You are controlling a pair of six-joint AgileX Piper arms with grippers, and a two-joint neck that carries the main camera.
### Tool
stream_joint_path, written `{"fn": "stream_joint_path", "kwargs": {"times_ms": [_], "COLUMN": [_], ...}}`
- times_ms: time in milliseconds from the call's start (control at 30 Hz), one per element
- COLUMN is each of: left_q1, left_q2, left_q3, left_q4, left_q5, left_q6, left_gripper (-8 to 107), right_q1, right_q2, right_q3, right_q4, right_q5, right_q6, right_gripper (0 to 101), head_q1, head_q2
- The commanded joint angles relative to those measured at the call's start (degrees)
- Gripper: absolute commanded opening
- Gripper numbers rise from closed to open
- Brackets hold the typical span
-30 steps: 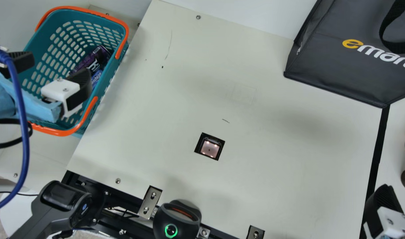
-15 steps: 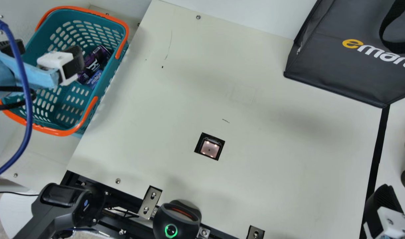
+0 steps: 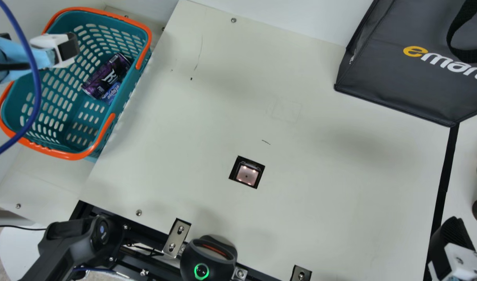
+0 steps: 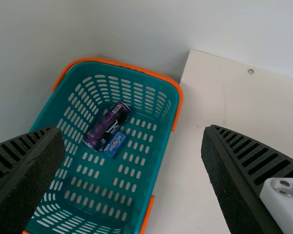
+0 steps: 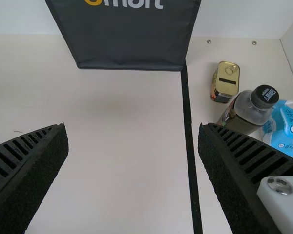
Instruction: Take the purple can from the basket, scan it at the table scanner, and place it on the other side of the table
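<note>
This is a mock shop checkout, probably in a lab: the table [image 3: 207, 128] has an inset scanner window [image 3: 246, 174], with a shopping basket [image 3: 68, 156] holding packaged goods left of the window, a shopping bag [image 3: 394, 82] beyond it to the right, and black framing [image 3: 144, 232] on its near side.

Purple can [image 3: 105, 78]: dark purple cylinder, pale markings, lying on its side, slantwise, inside basket [image 3: 133, 88], near wall facing surface [image 3: 324, 183]. Basket: teal, slotted walls, orange handles, upright, at left side of cream surface. Table scanner [image 3: 247, 175]: pinkish panel with small lights glowing, set in dark square opening in surface.
</note>
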Motion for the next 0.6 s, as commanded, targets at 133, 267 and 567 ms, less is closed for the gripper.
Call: {"fn": "stream_joint_path", "kwargs": {"times_ms": [133, 267, 567], "left_q1": [6.47, 8.21, 7.79], "left_q2": [4.69, 7.74, 14.94], "left_q3": [-0.36, -0.43, 0.13], "left_q4": [-3.70, -4.81, -3.86], "left_q5": [-1.21, -2.25, -6.12], "left_q6": [9.00, 12.60, 15.81], "left_gripper": [90, 90, 90], "right_q1": [0.00, 0.00, 0.00], "right_q2": [0.00, 0.00, 0.00], "right_q3": [0.00, 0.00, 0.00], "right_q4": [0.00, 0.00, 0.00], "right_q5": [0.06, 0.05, 0.05], "right_q6": [0.00, 0.00, 0.00], "right_gripper": [95, 95, 95], "head_q1": [-1.57, -1.57, -1.57], "head_q2": [0.14, 0.14, 0.14]}}
